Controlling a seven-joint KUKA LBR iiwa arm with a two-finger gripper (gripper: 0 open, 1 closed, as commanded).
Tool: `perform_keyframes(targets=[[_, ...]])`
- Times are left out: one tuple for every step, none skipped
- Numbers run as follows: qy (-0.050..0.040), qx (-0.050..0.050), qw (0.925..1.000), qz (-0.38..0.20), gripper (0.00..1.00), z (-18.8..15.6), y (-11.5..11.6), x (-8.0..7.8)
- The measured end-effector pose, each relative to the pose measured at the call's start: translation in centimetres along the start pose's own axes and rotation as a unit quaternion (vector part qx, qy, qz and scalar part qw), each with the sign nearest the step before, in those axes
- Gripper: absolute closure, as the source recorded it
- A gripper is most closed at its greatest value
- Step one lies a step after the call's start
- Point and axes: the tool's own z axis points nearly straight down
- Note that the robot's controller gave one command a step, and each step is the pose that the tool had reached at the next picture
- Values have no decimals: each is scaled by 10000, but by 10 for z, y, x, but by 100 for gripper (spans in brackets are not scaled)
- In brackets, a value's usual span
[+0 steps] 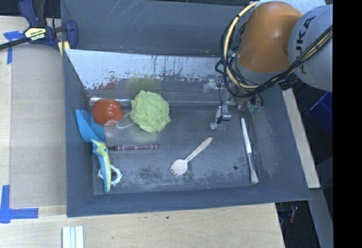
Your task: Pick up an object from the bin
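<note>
The task is at its beginning, as far as I can judge: every thing in the bin (169,24) lies on the floor of it and none is lifted. The arm (308,43) comes in from the right, and its hand (220,117) is low in the right part of the bin, near the back wall, above a bare place of the floor. I cannot tell if the hand is open or closed, because it is seen from above and partly under the wrist; I see no thing gripped in it. The nearest things are a thin white stick (248,151), which lies just to the right of the hand and runs toward the front wall, and a white plastic spoon (191,157), which lies in front of the hand, to its left, with its bowl toward the front. Well apart on the left side are a green crumpled lump (150,110), a red ball (106,111) beside it, a dark crayon (133,147) and a blue and yellow toy (97,148) along the left wall. What is left is nearly all of the work: to choose one thing, probably the stick or the spoon, bring the hand over it, close on it and lift it out.
</note>
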Motion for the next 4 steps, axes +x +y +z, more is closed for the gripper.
perform_keyframes(targets=[[-9,-1,9871,-1600,0,68,54,39],[8,-4,9860,-1666,0,24,58,78],[-6,-14,9386,-3449,0,32,78,98],[-32,3,8879,-4600,0,83,67,105]])
